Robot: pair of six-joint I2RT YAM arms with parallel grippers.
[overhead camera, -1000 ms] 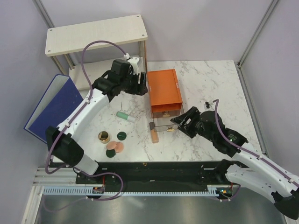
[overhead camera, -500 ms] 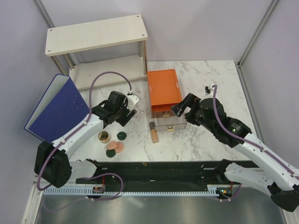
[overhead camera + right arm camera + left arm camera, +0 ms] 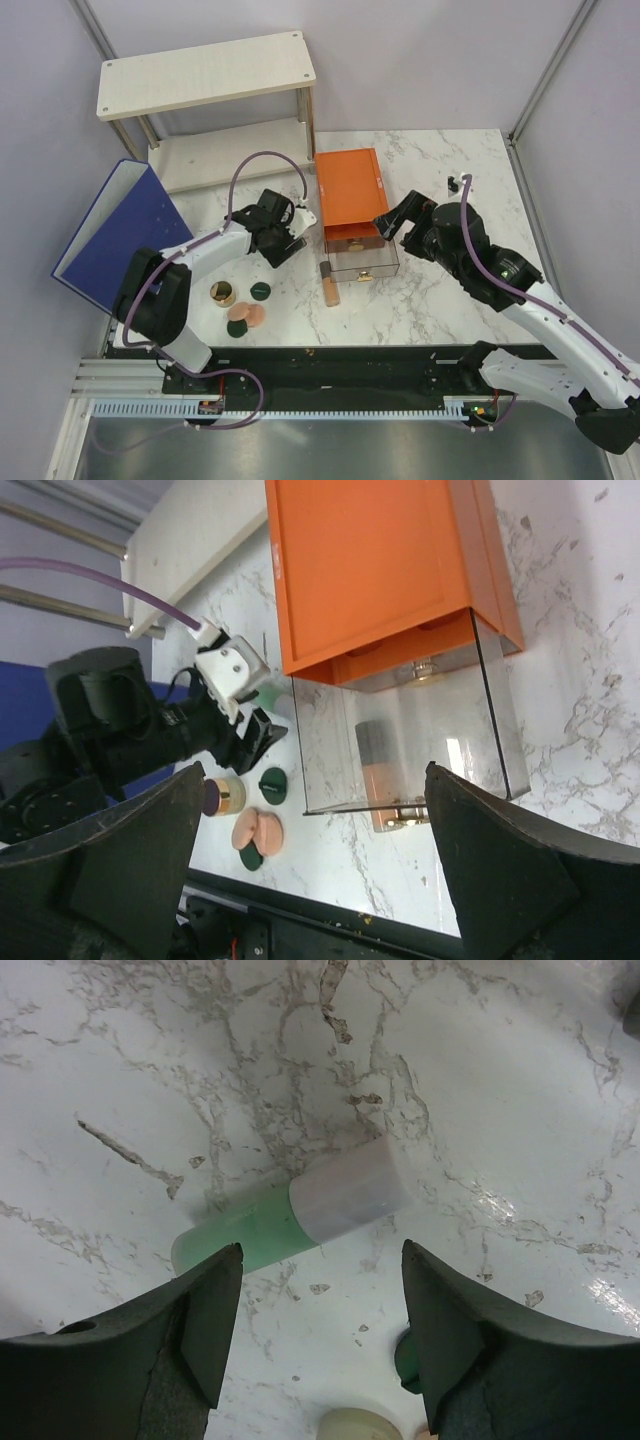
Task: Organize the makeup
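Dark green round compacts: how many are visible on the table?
2. One compact lies right of the gold-rimmed jar; the other compact sits against the peach disc. Others may be hidden.

The surface (image 3: 500,1090) is glossy white marble-look, veined grey. The mint-green tube (image 3: 240,1245) is smooth matt plastic, with a frosted, translucent cap at its 2 o'clock end. The left claw (image 3: 320,1280) has matt black, grainy fingers (image 3: 200,1330). The orange drawer box (image 3: 370,570) is smooth satin plastic, and its drawer (image 3: 470,730) is clear and glossy.
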